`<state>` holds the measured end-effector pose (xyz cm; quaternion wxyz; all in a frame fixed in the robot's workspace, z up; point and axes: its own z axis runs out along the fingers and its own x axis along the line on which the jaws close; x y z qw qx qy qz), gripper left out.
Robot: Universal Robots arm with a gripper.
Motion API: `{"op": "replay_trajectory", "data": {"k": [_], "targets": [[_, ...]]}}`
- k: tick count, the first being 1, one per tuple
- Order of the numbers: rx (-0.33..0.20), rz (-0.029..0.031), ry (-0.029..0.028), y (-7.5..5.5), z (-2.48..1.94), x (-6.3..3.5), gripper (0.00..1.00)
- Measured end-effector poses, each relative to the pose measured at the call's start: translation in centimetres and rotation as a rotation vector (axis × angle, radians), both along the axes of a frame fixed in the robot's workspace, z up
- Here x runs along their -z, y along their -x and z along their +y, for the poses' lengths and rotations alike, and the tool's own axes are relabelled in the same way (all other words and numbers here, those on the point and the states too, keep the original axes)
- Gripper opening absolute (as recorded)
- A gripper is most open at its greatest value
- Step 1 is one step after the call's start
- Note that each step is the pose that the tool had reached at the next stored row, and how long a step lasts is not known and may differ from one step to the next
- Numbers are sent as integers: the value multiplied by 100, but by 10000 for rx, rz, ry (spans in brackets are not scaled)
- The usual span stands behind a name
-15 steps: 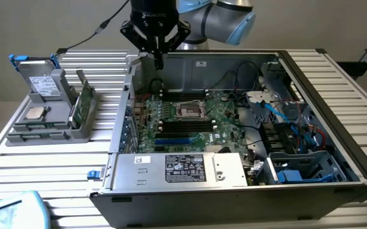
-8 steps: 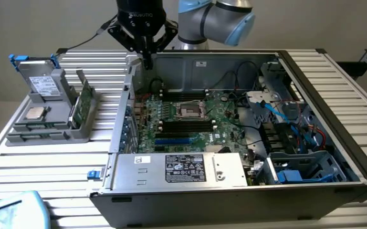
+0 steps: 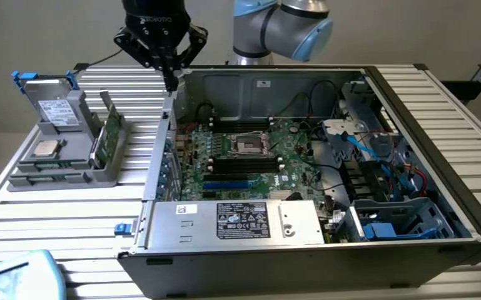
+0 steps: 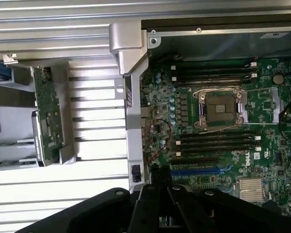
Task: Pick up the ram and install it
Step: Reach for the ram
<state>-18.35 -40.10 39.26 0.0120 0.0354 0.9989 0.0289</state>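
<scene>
Here, the fingers (image 3: 171,76) (image 4: 161,177), pressed together and empty, hang above the computer case's side wall (image 3: 158,162). The ram (image 3: 107,134) (image 4: 48,116) stands on edge in the grey holder (image 3: 98,179) on the surface (image 3: 65,219), well apart from the fingers, outside that wall. The step in hand is judged to be the pick-up, with the ram not yet grasped.

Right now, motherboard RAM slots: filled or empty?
Empty. In the wrist view the black RAM slots on both sides of the CPU socket show bare channels, no stick seated.
</scene>
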Motion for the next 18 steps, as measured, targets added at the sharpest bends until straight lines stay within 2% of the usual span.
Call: {"op": "replay_trajectory", "data": {"k": [8,18], "targets": [[0,10,-25,365,-1,0,11],[-3,87,-45,820,-4,0,11]]}}
